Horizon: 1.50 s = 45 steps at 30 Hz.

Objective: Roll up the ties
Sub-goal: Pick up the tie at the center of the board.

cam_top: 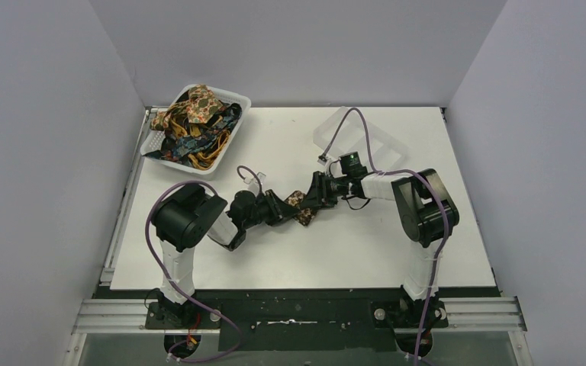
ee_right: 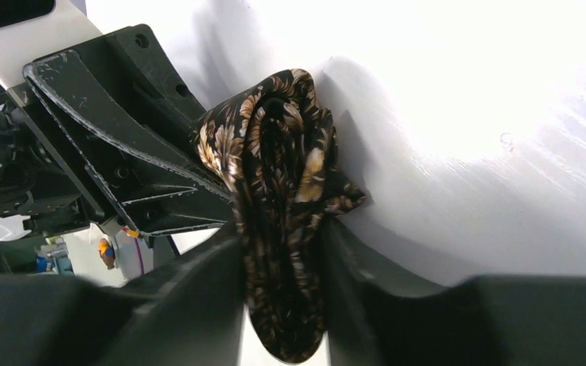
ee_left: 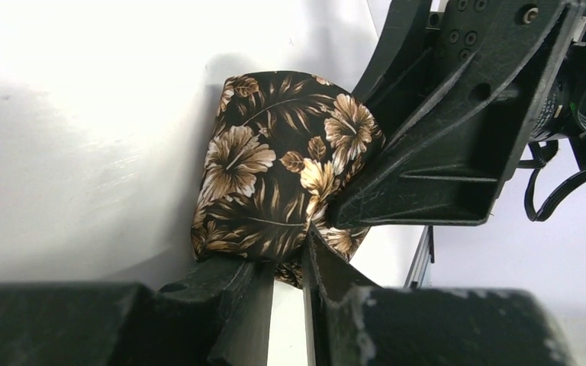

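Rolled dark brown floral tie (ee_left: 275,175); other ties (cam_top: 197,126) tangled, heaped well apart.

A white basket (cam_top: 169,163) sits at the bench's (cam_top: 290,252) ten o'clock corner; a clear tray (cam_top: 387,143) lies near one o'clock, well apart.

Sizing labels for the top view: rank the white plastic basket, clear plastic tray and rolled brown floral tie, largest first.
1. white plastic basket
2. clear plastic tray, slightly smaller
3. rolled brown floral tie, far smallest
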Motion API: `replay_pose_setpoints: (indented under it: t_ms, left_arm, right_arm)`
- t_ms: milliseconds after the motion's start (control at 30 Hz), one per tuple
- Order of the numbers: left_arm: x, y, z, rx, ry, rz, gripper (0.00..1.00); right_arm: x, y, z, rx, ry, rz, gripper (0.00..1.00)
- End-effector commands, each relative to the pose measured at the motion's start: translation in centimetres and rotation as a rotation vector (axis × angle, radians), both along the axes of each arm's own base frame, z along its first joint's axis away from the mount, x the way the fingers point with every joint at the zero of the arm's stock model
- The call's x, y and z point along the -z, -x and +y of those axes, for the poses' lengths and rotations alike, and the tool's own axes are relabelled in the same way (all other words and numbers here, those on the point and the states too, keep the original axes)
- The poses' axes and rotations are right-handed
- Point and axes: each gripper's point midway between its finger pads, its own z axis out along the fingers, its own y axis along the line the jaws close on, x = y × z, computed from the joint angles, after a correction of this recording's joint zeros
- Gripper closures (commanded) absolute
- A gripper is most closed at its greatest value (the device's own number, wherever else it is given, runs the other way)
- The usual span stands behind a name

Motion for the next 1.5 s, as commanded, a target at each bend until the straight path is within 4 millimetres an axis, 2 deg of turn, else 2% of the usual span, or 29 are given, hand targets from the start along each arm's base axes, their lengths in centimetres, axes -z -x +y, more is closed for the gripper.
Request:
replay_pose_setpoints:
  t_ms: [0,67,200,267,400,600,733,833,867,933,1033,1133,1200,1233,1467]
  left_arm:
    - [0.1,0.0,0.0,-0.020,0.010,-0.020,0.84]
    - [0.0,0.1,0.0,-0.021,0.012,-0.020,0.84]
    - [-0.5,-0.1,0.1,-0.028,0.004,-0.029,0.82]
    - [-0.8,-0.2,0.2,-0.032,-0.004,-0.037,0.78]
    - [-2.2,-0.4,0.0,-0.025,0.012,-0.064,0.60]
    - [-3.5,0.1,0.6,-0.019,-0.011,-0.071,0.41]
    - [-3.4,0.6,1.5,-0.029,-0.045,-0.069,0.30]
    - [-3.6,0.8,1.9,-0.035,-0.056,-0.066,0.29]
    - [-3.5,0.8,2.0,-0.035,-0.066,-0.059,0.31]
    - [-3.3,1.0,2.2,-0.034,-0.091,-0.049,0.41]
    - [-2.6,1.6,3.0,-0.042,-0.135,-0.028,0.68]
    - [-2.0,2.1,3.6,-0.053,-0.155,-0.016,0.83]
    - [-1.5,2.4,3.7,-0.047,-0.163,-0.004,0.88]
    - [-1.4,2.5,3.7,-0.049,-0.160,0.000,0.93]
    - [-1.0,2.5,3.7,-0.061,-0.159,0.012,0.97]
  right_arm:
    - [-1.0,1.0,2.0,-0.054,-0.062,-0.012,0.74]
    - [-1.3,0.8,2.0,-0.041,-0.064,-0.015,0.85]
    - [-2.4,0.4,2.0,-0.016,-0.059,-0.039,1.00]
    - [-2.9,0.4,2.0,-0.010,-0.051,-0.053,1.00]
    - [-3.3,0.3,1.9,0.011,-0.013,-0.077,1.00]
    - [-1.1,0.5,1.2,0.039,0.045,-0.042,1.00]
    - [-1.0,0.3,1.1,0.046,0.050,-0.049,1.00]
    - [-0.9,0.3,1.2,0.042,0.046,-0.046,1.00]
    - [-1.0,0.3,1.3,0.041,0.042,-0.046,0.95]
    - [-1.0,0.3,1.4,0.045,0.031,-0.042,0.86]
    - [-1.1,0.4,1.5,0.041,0.019,-0.039,0.79]
    - [-1.0,0.5,1.6,0.039,0.015,-0.033,0.75]
    - [-1.0,0.5,1.5,0.041,0.013,-0.032,0.73]
    - [-1.0,0.5,1.5,0.039,0.012,-0.032,0.72]
    - [-1.1,0.7,1.5,0.037,0.010,-0.031,0.64]
